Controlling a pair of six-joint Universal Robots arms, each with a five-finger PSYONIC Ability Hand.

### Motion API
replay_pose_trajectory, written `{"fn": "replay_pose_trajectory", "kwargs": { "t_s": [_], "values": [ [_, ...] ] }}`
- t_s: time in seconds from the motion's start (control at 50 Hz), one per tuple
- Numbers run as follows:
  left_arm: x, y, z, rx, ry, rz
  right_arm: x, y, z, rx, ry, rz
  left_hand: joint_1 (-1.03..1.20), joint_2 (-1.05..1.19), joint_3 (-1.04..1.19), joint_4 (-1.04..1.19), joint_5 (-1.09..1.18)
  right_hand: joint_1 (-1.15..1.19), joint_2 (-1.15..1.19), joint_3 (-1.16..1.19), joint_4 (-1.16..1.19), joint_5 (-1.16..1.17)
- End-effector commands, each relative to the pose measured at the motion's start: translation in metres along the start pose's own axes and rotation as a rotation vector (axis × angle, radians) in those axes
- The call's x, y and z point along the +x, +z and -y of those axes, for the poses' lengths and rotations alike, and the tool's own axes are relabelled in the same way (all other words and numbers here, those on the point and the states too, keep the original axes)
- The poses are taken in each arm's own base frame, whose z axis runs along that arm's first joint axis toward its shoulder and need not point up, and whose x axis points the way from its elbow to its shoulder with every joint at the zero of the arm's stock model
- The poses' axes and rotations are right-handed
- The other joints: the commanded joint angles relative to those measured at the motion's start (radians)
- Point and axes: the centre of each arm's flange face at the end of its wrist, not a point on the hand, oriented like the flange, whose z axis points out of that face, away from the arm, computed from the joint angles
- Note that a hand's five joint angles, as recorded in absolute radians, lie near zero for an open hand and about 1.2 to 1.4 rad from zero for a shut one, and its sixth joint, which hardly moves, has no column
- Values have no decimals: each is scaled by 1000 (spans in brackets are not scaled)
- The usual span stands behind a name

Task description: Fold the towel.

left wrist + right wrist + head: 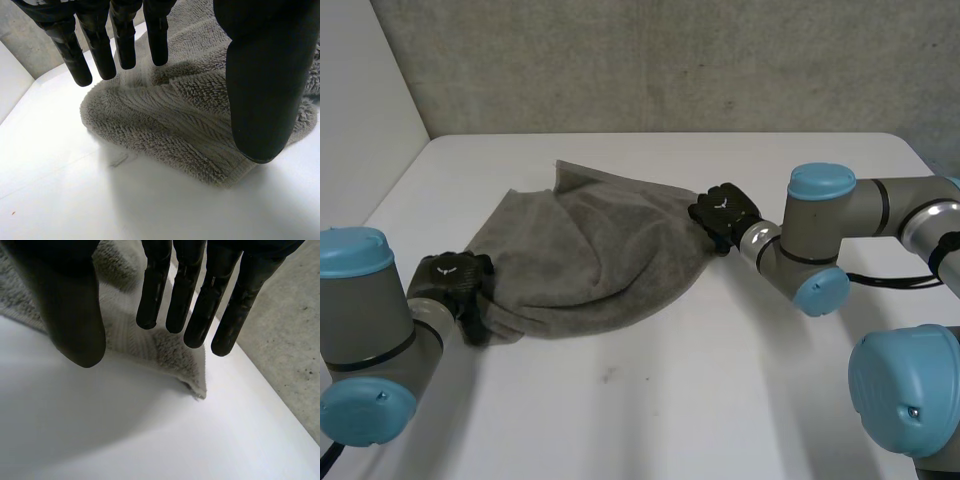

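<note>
White tabletop (720, 400) against a grey concrete wall (670, 60): your grey towel (600, 250) lies rumpled toward the table's left half, with one flap peaked at its far side. Your left hand (455, 280) sits at the towel's near left corner and your right hand (723, 215) at its right-hand corner, the cloth spread between them. Seen from the left wrist, the fingers (100, 50) hang straight and well apart from the thumb (260, 90), spread over a rounded, doubled-up corner of terry without pinching it. Seen from the right wrist, the fingers (197, 305) likewise point straight beside the thumb (75, 315). A pointed towel corner lies flat on the table beneath them, ungripped. Your left arm (365, 330) and right arm (840, 230), grey with light-blue caps, reach in from either side.
</note>
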Motion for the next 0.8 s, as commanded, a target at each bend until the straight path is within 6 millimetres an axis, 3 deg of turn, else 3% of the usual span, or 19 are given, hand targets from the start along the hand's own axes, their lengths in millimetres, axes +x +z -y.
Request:
{"fn": "replay_pose_trajectory", "kwargs": {
  "t_s": [0.02,0.8],
  "values": [
    [0,0,0,1,0,2,-3,-2,-4,-18,-31,12,35,38,37,37,40,-28,-47,-35,-33,-11],
    [0,-1,-1,-2,0,1,-16,2,4,21,-41,13,35,38,37,37,40,-7,-26,-15,-13,10]
  ]
}}
